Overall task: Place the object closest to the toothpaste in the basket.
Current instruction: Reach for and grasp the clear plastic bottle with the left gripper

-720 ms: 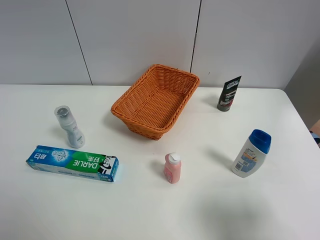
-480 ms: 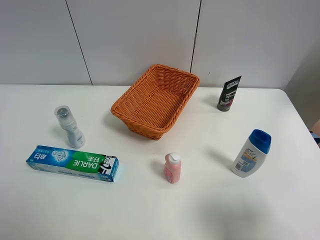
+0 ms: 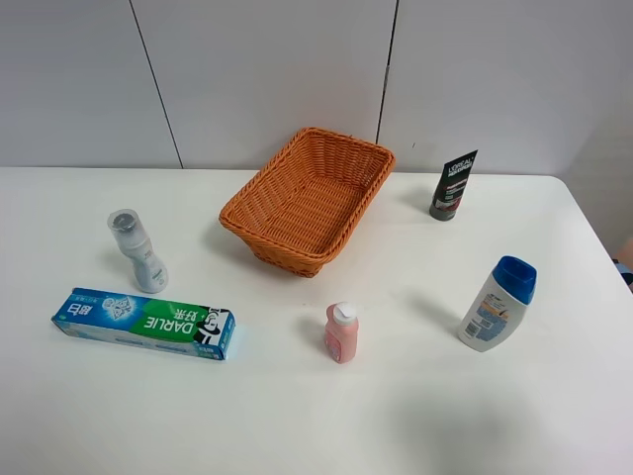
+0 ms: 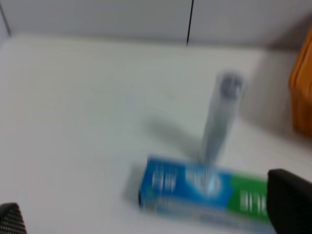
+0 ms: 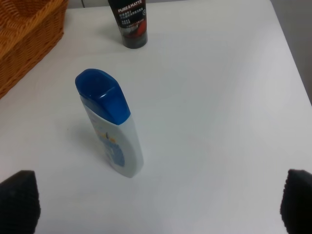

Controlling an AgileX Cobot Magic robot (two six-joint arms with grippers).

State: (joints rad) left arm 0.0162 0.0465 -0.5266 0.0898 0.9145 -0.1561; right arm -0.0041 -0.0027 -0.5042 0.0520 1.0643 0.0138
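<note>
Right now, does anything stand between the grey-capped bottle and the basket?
Nothing visible does. Only white table separates the grey-capped bottle from the basket; the pink bottle stands off that line, nearer the camera.

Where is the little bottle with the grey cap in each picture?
Exterior high: the slim pale plastic bottle with the grey cap stands at the left, just behind the blue-and-green toothpaste box.
Left wrist: blurred, upright, just beyond that box.
Right wrist: not in it.
Shared landmark: the orange woven basket, in all three views.
</note>
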